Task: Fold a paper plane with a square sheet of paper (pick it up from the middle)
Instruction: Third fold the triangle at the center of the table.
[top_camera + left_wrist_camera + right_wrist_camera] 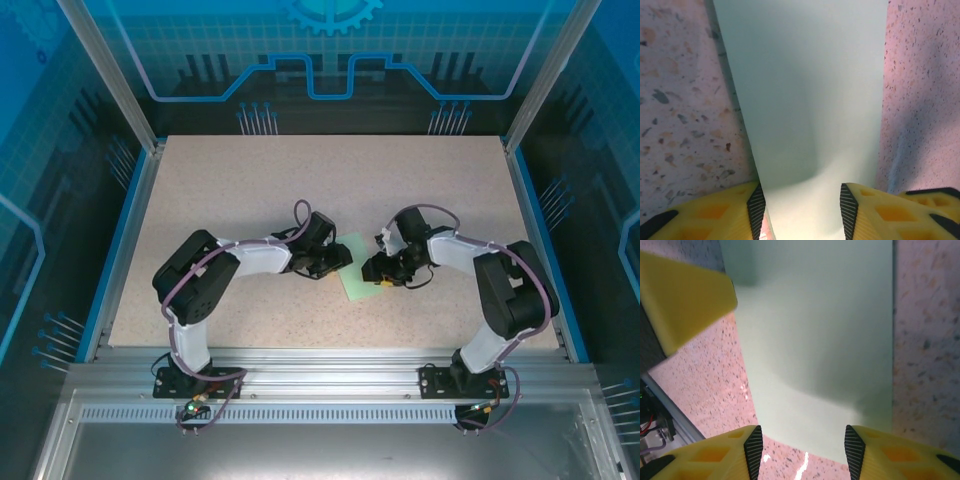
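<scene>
One sheet: the square sheet of paper (358,272) lies mid-table, between the two grippers.
Heading: it sits at a slant to the table's edges; the strip that shows runs far to near.
Count: one sheet, two arms, two grippers.
Left gripper (332,263): fingers apart, with the sheet's side edges reaching both pads (756,207); I cannot tell whether they squeeze it.
Right gripper (384,270): spread, holding nothing, the sheet's near edge just ahead of its fingertips.
Around: speckled table (300,180), blue-framed walls.
In the way: both grippers overlap the sheet's sides from above.
</scene>
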Controlling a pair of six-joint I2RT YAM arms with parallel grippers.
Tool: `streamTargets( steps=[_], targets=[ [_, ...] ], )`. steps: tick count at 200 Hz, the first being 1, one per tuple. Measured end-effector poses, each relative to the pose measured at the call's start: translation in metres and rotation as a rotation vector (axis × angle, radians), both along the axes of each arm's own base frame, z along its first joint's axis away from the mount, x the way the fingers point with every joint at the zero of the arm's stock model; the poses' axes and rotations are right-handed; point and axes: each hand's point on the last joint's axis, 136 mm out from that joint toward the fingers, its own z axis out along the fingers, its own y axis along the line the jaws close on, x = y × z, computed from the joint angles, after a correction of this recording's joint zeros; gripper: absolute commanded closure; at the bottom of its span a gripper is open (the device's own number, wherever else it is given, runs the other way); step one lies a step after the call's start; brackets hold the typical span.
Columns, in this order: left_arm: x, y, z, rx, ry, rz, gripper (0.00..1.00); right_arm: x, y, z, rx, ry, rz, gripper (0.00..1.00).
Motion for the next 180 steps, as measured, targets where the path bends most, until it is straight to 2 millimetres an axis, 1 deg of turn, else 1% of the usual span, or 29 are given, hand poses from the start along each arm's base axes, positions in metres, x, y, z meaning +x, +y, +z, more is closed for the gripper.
streamTargets(
  steps=[10,27,47,61,83,116,134,180],
  targets=[
    [0.0,0.002,-0.001,0.017,-0.003,-0.003,0.5,-0.002,0.0,0.001,0.0,0.003,-0.005,0.5],
    [0.0,0.007,0.0,0.042,-0.008,-0.003,0.5,0.001,-0.003,0.004,-0.013,-0.016,-0.016,0.51],
    [-0.003,0.015,0.005,0.069,-0.014,0.001,0.56,0.007,-0.008,0.009,-0.034,-0.046,-0.041,0.51],
    [-0.003,0.016,0.015,0.062,-0.03,-0.002,0.6,0.012,-0.014,0.01,-0.05,-0.059,-0.068,0.51],
    [-0.003,0.011,0.028,0.031,-0.052,-0.01,0.66,0.017,-0.023,0.008,-0.073,-0.061,-0.102,0.51],
    [-0.01,-0.006,0.034,-0.016,-0.058,-0.055,0.7,0.019,-0.024,0.006,-0.072,-0.061,-0.115,0.51],
    [-0.014,-0.012,0.031,-0.028,-0.05,-0.075,0.72,0.019,-0.023,0.005,-0.067,-0.06,-0.119,0.51],
    [-0.018,-0.013,0.004,-0.004,0.002,-0.085,0.76,0.019,-0.023,0.004,-0.064,-0.059,-0.12,0.51]
  ],
)
